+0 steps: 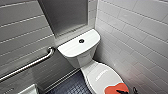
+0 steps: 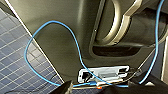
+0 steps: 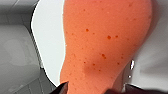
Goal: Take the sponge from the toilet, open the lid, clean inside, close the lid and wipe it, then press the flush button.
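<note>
The right gripper [image 3: 97,90] is right at the sponge [image 3: 105,42], which looms large and orange before its camera with the white lid [image 1: 100,75] behind it; the gripper is open, only set about the sponge and not yet closed on it. In the head view the sponge sits at the front end of the lid, with something dark over its near edge; whether it rests on the lid or has just been raised off it is not clear.

The left gripper [image 2: 86,90] is well away from the work; its camera looks at the robot's own dark body, a looping blue cable [image 2: 75,42] and the dark tiled floor [image 1: 72,87]; it is open.

The lid is down flat over the bowl of the toilet [image 1: 86,60]; behind it the tank cover [image 1: 75,46] carries the flush button [image 1: 81,40], untouched and well apart from the sponge; a metal grab bar [image 1: 32,63] runs along the wall to the left.

By my reading the task is at its first step, taking up the sponge, and that step is not yet finished; opening the lid, cleaning inside, closing and wiping it, and pressing the button are all left to do.
</note>
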Robot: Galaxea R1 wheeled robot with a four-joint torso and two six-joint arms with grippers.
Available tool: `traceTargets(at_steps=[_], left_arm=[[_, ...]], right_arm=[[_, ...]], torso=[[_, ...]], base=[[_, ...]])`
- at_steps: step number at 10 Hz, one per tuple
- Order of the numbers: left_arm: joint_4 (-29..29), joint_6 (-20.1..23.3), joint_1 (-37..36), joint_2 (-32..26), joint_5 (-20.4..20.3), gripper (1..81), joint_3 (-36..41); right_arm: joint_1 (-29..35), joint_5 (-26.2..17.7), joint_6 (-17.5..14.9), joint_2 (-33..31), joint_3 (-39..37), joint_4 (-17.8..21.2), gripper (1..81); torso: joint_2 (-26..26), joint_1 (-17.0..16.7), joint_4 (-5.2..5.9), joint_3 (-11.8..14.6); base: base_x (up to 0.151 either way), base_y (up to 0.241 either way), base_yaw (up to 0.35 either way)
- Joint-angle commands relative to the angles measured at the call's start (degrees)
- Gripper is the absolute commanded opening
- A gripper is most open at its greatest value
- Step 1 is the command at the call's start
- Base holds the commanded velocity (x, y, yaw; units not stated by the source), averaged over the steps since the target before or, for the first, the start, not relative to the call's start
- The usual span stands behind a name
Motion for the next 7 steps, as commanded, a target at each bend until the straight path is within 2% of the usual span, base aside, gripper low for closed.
traceTargets(at_steps=[1, 4, 7], left_arm=[[0.44, 0.19, 2.52, -0.33, 4.87, 81.1, 0.48], [0.26, 0.19, 2.52, -0.5, 4.95, 81.1, 0.48], [-0.18, 0.19, 2.78, -0.77, 4.95, 81.1, 0.48]], right_arm=[[5.68, -2.91, 0.05, -1.05, -1.86, 1.51, 81.1], [8.93, -5.82, 0.23, 0.7, -6.61, 3.27, 81.1], [9.46, -6.78, 0.23, 4.65, -11.44, 3.71, 81.1]], torso=[[0.0, 0.0, 0.0, 0.0], [0.0, 0.0, 0.0, 0.0], [0.0, 0.0, 0.0, -0.02]], base=[[0.0, 0.0, 0.0], [0.0, 0.0, 0.0], [0.0, 0.0, 0.0]])
